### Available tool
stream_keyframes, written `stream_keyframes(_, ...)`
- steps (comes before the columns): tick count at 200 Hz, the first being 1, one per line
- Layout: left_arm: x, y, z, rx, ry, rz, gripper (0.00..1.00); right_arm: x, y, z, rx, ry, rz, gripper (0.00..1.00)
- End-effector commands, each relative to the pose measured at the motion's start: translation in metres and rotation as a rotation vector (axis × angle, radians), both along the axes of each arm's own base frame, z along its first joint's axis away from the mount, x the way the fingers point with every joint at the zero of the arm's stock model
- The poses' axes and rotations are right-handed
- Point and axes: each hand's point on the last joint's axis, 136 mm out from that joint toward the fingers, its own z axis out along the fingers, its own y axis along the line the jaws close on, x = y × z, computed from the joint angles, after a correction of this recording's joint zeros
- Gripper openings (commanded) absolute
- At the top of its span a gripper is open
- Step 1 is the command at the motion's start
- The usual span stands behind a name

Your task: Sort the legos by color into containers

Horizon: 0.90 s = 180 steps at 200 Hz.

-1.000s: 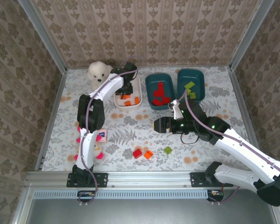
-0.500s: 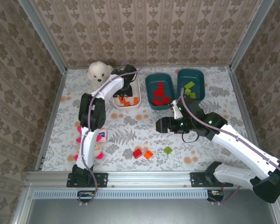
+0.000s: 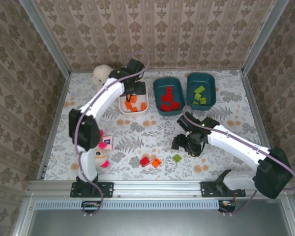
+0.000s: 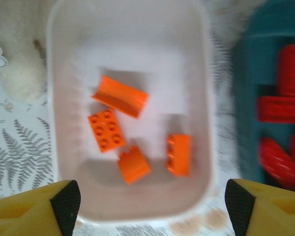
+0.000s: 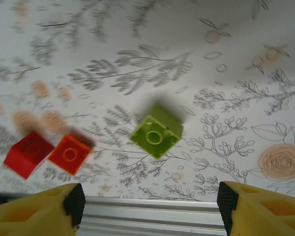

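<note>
Left gripper (image 4: 152, 199) gaped wide above four orange legos (image 4: 105, 129) in the white bin (image 4: 53, 98). Right gripper (image 5: 147, 199), equally wide, faced three loose: red brick (image 5: 28, 154), orange brick (image 5: 70, 154), green brick (image 5: 156, 131) near the centre.

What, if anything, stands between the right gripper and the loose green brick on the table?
Nothing visible. The green brick lies alone on the cloth ahead of the open right gripper; the red brick and orange brick sit apart, off to one side.

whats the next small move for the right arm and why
Probably lower the right claw onto the green brick: it lies loose on the table, roughly centred under the open claw, clear of the red brick and orange brick.
</note>
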Motion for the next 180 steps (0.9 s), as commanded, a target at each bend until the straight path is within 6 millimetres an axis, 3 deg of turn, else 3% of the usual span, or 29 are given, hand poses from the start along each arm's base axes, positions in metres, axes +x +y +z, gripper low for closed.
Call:
stream_keyframes(1,-0.039,-0.025,0.021,-0.124,-0.036,-0.125,0.82,-0.003,-0.002,-0.017,-0.004,0.068,-0.237,0.70)
stream_keyframes(22,-0.083,-0.039,0.028,-0.201,-0.055,-0.223,0.81,-0.005,0.001,-0.031,0.027,0.088,-0.365,0.67)
stream_keyframes(40,-0.123,-0.046,0.020,-0.230,-0.045,-0.294,0.81,-0.003,0.001,-0.038,0.022,0.094,-0.437,0.67)
stream_keyframes(77,-0.186,-0.030,0.004,-0.250,-0.026,-0.324,0.81,0.002,0.008,-0.050,0.005,0.112,-0.492,0.68)
stream_keyframes(111,-0.216,-0.014,-0.014,-0.254,0.025,-0.313,0.80,-0.003,0.014,-0.062,-0.044,0.154,-0.488,0.68)
stream_keyframes(145,-0.229,-0.007,-0.019,-0.257,0.034,-0.319,0.79,-0.007,0.020,-0.070,-0.072,0.156,-0.507,0.66)
stream_keyframes(180,-0.237,-0.008,-0.021,-0.275,0.051,-0.347,0.79,-0.001,0.025,-0.079,-0.093,0.141,-0.506,0.46)
